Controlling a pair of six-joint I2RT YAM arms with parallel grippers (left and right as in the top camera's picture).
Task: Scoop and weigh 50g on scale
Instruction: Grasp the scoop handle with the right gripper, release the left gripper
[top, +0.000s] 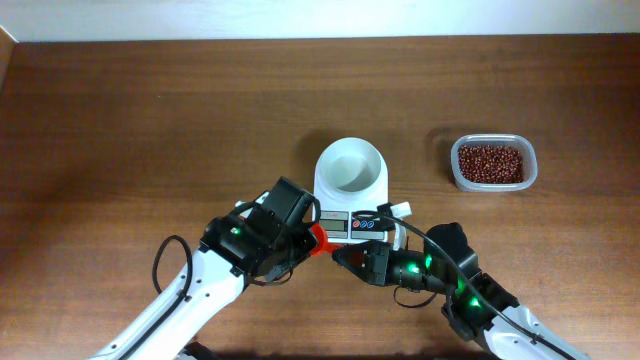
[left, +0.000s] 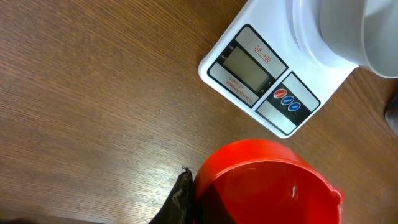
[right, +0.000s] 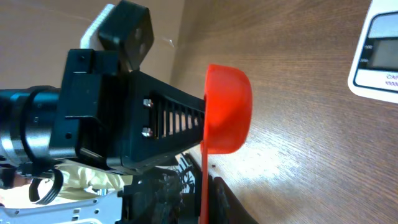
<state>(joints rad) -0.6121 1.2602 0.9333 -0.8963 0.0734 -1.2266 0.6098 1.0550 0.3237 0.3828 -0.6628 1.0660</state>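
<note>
Beside the scale (top: 349, 192), left hand (top: 303, 240) clamps the scoop (left: 261, 182); right hand (top: 343, 257) nearby, grip unclear.

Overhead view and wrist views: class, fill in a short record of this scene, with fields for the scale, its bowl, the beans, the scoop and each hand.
scale: white, mid-table, display facing the robot
bowl: on the scale, empty
beans: red-brown, in a clear container right of the scale
scoop: orange-red, empty, in front of the display, between the hands
left hand: shut on the scoop
right hand: beside the scoop's handle; grip unclear
</note>
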